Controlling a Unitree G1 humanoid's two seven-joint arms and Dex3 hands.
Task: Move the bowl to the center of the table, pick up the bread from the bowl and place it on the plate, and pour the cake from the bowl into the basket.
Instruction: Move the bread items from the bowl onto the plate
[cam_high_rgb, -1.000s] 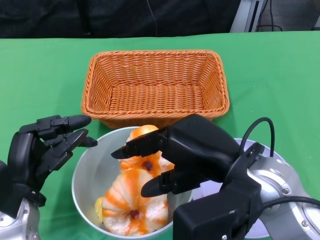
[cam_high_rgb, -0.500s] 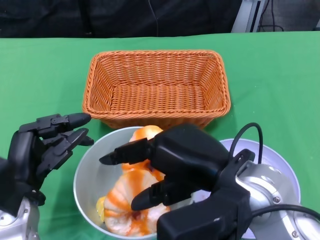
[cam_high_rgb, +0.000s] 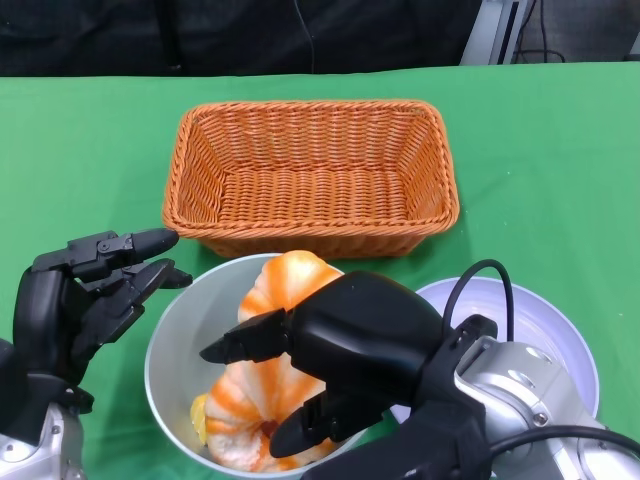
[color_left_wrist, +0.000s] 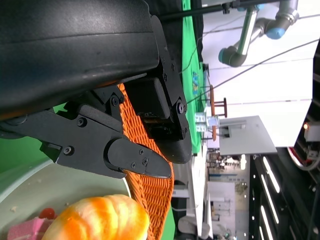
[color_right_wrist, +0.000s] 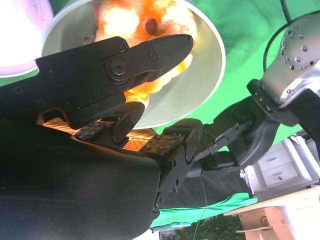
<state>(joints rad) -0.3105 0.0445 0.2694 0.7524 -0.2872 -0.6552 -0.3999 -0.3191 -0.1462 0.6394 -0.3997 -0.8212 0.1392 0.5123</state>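
A grey bowl (cam_high_rgb: 183, 335) stands near the table's front edge, just before the wicker basket (cam_high_rgb: 310, 106). Two orange-striped bread rolls fill it, one at the far side (cam_high_rgb: 295, 280), one nearer (cam_high_rgb: 238, 405); a yellow bit (cam_high_rgb: 199, 414) peeks out beside them. A pink piece (color_left_wrist: 22, 233) shows in the left wrist view. My right hand (cam_high_rgb: 345, 350) hovers over the bowl, fingers spread above the nearer roll, holding nothing. My left hand (cam_high_rgb: 85, 295) is open just left of the bowl's rim, apart from it. The lavender plate (cam_high_rgb: 545, 335) lies at the right, partly under my right forearm.
The basket holds nothing and takes up the table's middle. Green cloth (cam_high_rgb: 550, 150) covers the table on both sides of it. The right wrist view shows the bowl (color_right_wrist: 202, 75) and my left arm (color_right_wrist: 245, 135) beyond it.
My right hand has sunk lower and come nearer over the bowl, uncovering the far roll. The left hand has barely moved.
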